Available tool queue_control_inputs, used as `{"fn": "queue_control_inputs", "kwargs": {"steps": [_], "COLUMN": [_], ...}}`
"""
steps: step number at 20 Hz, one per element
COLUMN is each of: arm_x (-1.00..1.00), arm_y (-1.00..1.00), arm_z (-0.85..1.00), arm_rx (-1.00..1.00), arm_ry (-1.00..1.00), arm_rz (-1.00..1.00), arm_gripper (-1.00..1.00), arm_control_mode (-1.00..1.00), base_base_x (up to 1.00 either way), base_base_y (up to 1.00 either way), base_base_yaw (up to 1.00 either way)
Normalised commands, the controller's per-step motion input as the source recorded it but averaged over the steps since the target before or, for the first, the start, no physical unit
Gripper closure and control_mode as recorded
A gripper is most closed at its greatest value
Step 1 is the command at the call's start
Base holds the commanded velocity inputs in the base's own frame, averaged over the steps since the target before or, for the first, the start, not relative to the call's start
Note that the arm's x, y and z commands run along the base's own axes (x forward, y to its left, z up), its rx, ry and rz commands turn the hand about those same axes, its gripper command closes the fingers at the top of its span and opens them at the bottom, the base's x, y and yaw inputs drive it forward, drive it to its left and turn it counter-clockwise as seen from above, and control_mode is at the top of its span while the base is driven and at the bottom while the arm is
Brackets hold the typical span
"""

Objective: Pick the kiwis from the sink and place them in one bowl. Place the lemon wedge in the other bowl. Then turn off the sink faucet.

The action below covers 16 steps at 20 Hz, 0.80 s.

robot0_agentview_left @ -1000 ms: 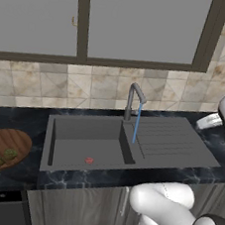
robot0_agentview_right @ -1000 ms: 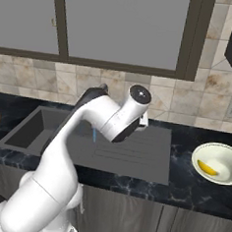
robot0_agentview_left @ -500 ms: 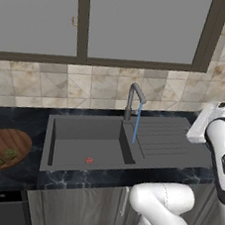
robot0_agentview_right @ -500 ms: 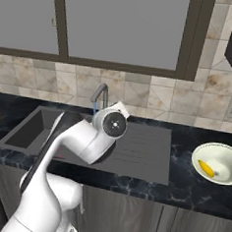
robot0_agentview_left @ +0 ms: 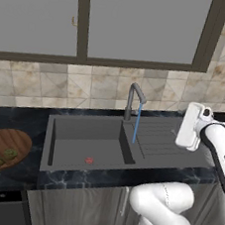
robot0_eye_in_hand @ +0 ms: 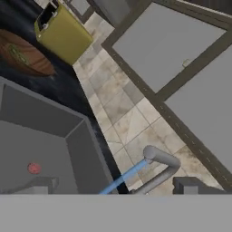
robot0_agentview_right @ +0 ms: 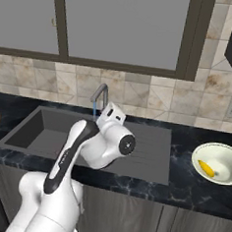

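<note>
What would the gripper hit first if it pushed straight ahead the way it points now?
Most likely the faucet, whose spout lies just ahead of the gripper in the hand view, with tiled backsplash behind. Depth is uncertain.

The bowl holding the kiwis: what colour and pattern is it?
Brown wood with visible grain; the bowl shows best in the left base view.

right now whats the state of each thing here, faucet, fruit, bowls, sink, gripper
sink faucet: on, blue water stream running
kiwis: both in the wooden bowl
wooden bowl: upright on the counter, holds the kiwis
lemon wedge: lying in the pale bowl
pale bowl: upright, holds the wedge
sink: no fruit left, one small red thing on its floor
gripper: open, holding nothing
</note>
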Motion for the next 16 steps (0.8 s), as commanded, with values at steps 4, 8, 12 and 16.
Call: {"fn": "queue_control_inputs", "kwargs": {"steps": [4, 8, 12, 16], "arm_x": [0.01, 0.09, 0.27, 0.53], "arm_y": [-0.38, -0.33, -0.05, 0.0], "arm_z": [-0.05, 0.0, 0.0, 0.0], "arm_rx": [0.13, 0.18, 0.18, 0.15], "arm_ry": [-0.05, 0.0, 0.15, 0.24], "arm_rz": [0.0, 0.0, 0.0, 0.0], "arm_gripper": [-1.0, -1.0, -1.0, -1.0], "arm_control_mode": [-1.0, -1.0, -1.0, -1.0], "base_base_x": [0.0, 0.0, 0.0, 0.0], "base_base_y": [0.0, 0.0, 0.0, 0.0], "base_base_yaw": [0.0, 0.0, 0.0, 0.0]}}
